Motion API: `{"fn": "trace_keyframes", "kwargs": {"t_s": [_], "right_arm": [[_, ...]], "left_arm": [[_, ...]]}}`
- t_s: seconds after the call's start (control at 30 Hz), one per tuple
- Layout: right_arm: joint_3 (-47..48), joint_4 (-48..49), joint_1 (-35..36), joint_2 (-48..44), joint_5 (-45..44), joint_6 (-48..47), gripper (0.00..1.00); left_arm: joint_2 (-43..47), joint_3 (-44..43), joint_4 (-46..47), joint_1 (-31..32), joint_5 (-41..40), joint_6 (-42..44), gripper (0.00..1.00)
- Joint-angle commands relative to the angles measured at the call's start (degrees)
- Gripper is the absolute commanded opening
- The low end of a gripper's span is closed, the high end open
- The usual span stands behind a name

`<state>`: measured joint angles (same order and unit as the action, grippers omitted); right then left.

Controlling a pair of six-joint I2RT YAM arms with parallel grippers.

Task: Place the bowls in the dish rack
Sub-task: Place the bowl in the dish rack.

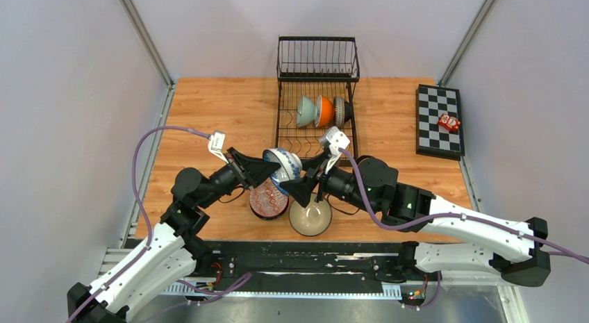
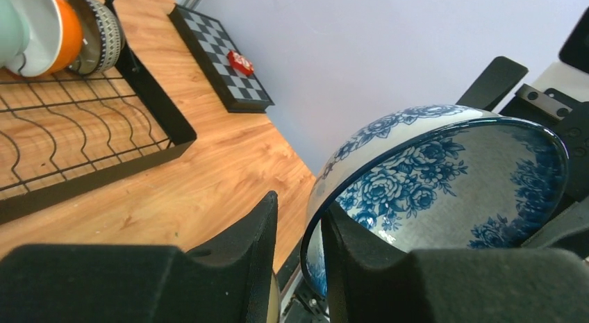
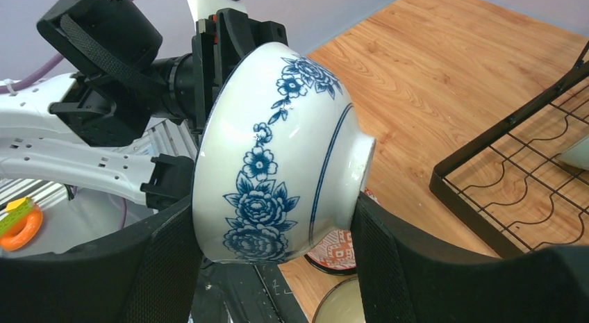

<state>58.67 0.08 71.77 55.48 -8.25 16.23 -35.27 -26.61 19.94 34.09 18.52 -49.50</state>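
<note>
A blue-and-white floral bowl [image 1: 283,164] [image 2: 444,177] [image 3: 278,163] hangs on its side above the table between both arms. My right gripper [image 1: 295,180] [image 3: 272,205] is shut on it, one finger at the rim and the other at the foot. My left gripper [image 1: 273,171] [image 2: 300,205] is open: one finger lies inside the rim, the other stands clear of the outer wall. Under them sit a red-patterned bowl [image 1: 267,198] [image 3: 340,257] and a cream bowl [image 1: 310,217]. The black wire dish rack [image 1: 292,121] [image 2: 153,101] holds a pale green bowl [image 1: 305,110], an orange bowl [image 1: 324,111] and a dark patterned bowl [image 1: 340,111] on edge.
A flat checkered board [image 1: 439,120] [image 2: 219,59] with a small red object [image 1: 449,121] lies at the right edge of the wooden table. The rack's raised basket [image 1: 317,59] stands at the back. Grey walls close in both sides.
</note>
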Motion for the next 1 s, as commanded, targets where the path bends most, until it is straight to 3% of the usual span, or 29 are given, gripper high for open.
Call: {"fn": "trace_keyframes", "kwargs": {"t_s": [0.0, 0.3, 0.5, 0.6, 0.87, 0.97], "right_arm": [[3.6, 1.5, 0.5, 0.3, -1.8, -0.8, 0.03], [4.3, 1.6, 0.5, 1.0, -2.0, -0.1, 0.03], [4.2, 2.2, 0.5, 1.3, -1.0, 0.6, 0.03], [4.2, 2.2, 0.5, 1.2, -1.0, 0.7, 0.03], [3.7, 1.6, 0.6, 0.1, -2.2, 0.8, 0.03], [4.0, 0.6, 0.5, 0.1, -1.7, 0.9, 0.03]], "left_arm": [[1.0, -1.6, -4.6, -0.4, -2.0, 2.4, 0.34], [1.3, -2.0, -6.8, -0.3, -3.2, 3.2, 0.53], [0.2, -0.4, -0.3, -0.4, 0.3, -0.3, 0.59], [-0.5, 0.3, 2.9, -0.4, 2.2, -2.0, 0.46], [-0.6, 0.5, 5.1, -0.4, 3.5, -3.1, 0.00], [-0.4, 0.3, 5.3, -0.4, 3.5, -2.9, 0.00]]}}
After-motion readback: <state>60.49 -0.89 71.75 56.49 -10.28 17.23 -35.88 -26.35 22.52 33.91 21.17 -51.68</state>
